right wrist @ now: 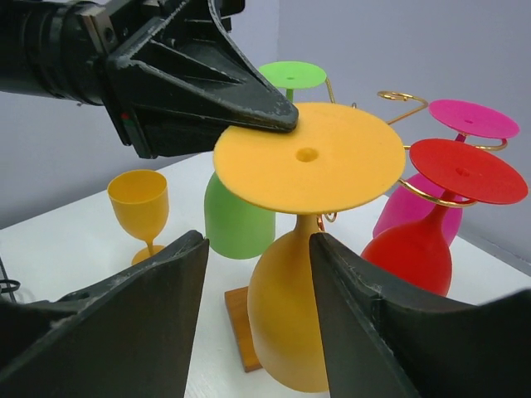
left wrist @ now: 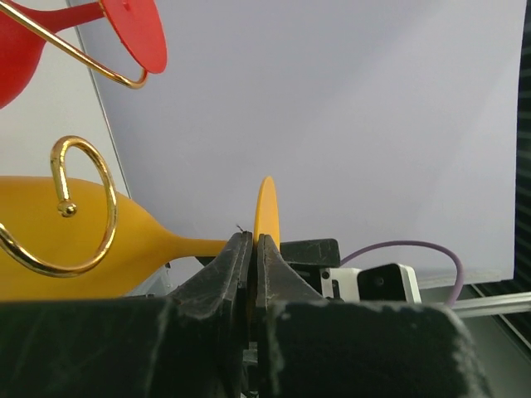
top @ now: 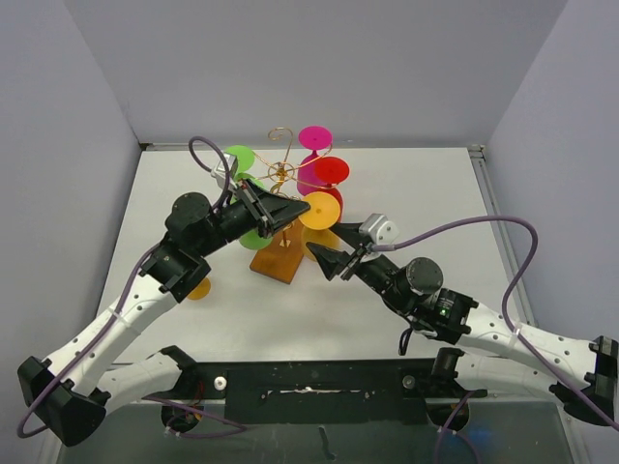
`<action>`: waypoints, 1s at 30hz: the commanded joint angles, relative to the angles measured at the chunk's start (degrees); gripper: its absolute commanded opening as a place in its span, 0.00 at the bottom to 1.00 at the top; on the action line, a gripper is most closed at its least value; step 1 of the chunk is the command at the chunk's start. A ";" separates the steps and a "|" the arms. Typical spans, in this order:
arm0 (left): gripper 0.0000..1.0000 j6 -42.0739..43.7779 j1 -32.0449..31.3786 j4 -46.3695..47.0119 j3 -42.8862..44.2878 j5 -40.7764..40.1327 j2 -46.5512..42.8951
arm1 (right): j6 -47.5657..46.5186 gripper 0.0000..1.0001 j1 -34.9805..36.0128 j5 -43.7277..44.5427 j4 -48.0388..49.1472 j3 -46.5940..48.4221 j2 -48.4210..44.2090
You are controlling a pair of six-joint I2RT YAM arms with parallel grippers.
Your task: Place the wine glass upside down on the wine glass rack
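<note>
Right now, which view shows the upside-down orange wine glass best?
Right wrist: the upside-down orange wine glass shows nearly whole, foot, stem and bowl, with the left gripper pinching the foot's rim. Left wrist catches the foot edge-on plus stem and part of the bowl; top external shows mainly the foot disc from above.

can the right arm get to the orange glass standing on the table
Probably not directly: the standing orange glass sits beyond the rack from the right pincer, tucked under the left arm.
</note>
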 commanded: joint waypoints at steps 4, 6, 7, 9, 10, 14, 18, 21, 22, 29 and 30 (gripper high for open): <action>0.00 -0.11 -0.50 -3.65 6.46 -7.99 -0.09 | 1.15 0.55 -0.07 -2.72 1.65 0.30 -4.75; 0.00 0.28 -0.46 -4.64 6.98 -10.20 -0.20 | 1.31 0.57 -0.03 -3.33 2.17 -0.13 -5.89; 0.00 0.26 -0.47 -4.63 6.96 -10.69 -0.17 | 1.48 0.58 -0.07 -3.59 2.26 -0.23 -6.42; 0.00 0.06 -0.51 -4.62 6.94 -11.12 0.07 | 2.07 0.62 -0.06 -3.29 2.71 -0.32 -7.47; 0.00 -0.04 -0.47 -4.29 6.80 -11.28 0.24 | 2.46 0.65 -0.03 -2.83 3.10 -0.45 -7.98; 0.00 -0.43 -0.46 -4.33 6.88 -11.71 0.86 | 3.64 0.70 -0.03 -2.08 5.66 -1.81 -10.09; 0.00 -0.19 -0.46 -4.69 7.47 -12.39 2.07 | 4.11 0.71 -0.03 -1.62 6.83 -2.76 -11.78; 0.00 0.18 -0.51 -4.70 7.28 -14.52 2.38 | 4.35 0.72 -0.03 -1.49 6.86 -3.01 -12.33; 0.00 0.31 -0.47 -4.85 7.26 -15.09 2.46 | 4.46 0.73 -0.04 -1.52 6.86 -3.05 -12.45; 0.00 2.36 -0.51 -5.06 7.92 -17.05 3.09 | 5.25 0.74 -0.06 -1.50 7.46 -3.56 -12.64; 0.00 2.51 -0.53 -4.98 7.76 -17.31 2.94 | 5.32 0.75 -0.05 -1.48 7.55 -3.58 -12.63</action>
